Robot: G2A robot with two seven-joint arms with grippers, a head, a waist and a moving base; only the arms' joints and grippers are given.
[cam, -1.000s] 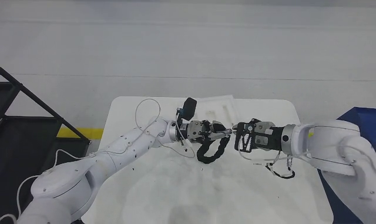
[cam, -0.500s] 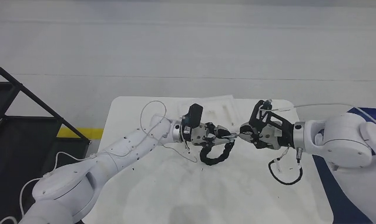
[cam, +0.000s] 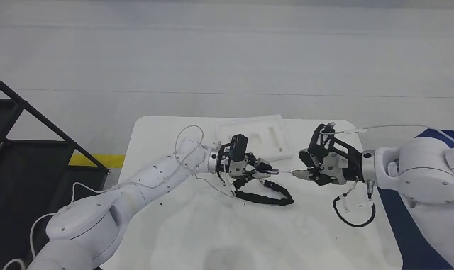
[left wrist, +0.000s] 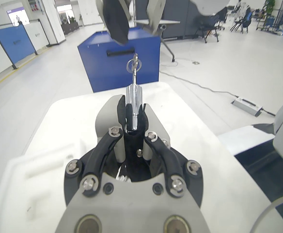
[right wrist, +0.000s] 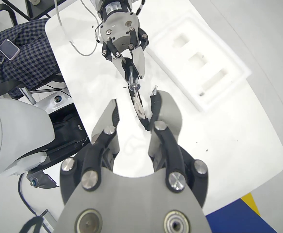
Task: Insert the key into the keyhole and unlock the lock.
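Top view: left gripper reaches level over the desk, the right one slants down toward it, wrists facing. Left jaws clamp the lock by its chrome barrel, and the black cable droops beneath. Left wrist view makes plain what's too small from above: the key sits in the keyhole. Right wrist view gives me right jaws spread wide, the key's head just off their tips

Small sticker label on the left arm's wrist; print illegible
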